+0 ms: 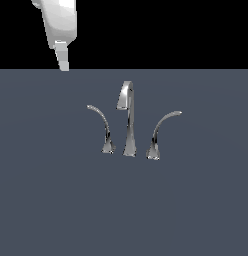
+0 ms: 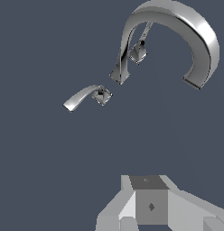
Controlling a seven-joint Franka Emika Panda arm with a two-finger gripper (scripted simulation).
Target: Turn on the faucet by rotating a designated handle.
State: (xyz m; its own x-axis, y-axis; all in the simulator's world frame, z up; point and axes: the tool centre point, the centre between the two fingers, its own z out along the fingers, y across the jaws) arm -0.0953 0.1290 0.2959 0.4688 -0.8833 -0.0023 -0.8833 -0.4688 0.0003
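**Far from the lever, with two look-alikes in the way**

We see the faucet (image 1: 128, 122) standing on the flat slate-grey surface (image 1: 46, 210) near the middle of the exterior view: a tall tapering spout (image 1: 129, 130) with a hooked top, flanked by two curved levers. The handle (image 1: 102, 126) we judge to be the one to rotate is the thinner, darker lever on the exterior view's left, rising from a small flared base and arcing to a tip that points further left. The brighter lever (image 1: 161, 131) on the exterior view's right mirrors it.

Our gripper (image 1: 62, 61) hangs high at the upper left of the exterior view, well apart from all three pieces and touching nothing. Only its pale body and a finger show there, and the wrist view shows just the blocky grey underside, so we cannot tell whether the jaws are open or closed.

The risks we see from here:

- **Wrong lever.** The two levers are similar in shape, so we could descend on the bright one.
- **Clipping the spout.** The handle's base sits just beside the spout's foot; a wide approach may strike it.
- **Slipping off.** The handle is thin, curved and polished, so we expect a push near the tip to slide off rather than turn it.
- **Pressing down.** Force along the arc rather than around the base would likely jam, not rotate.
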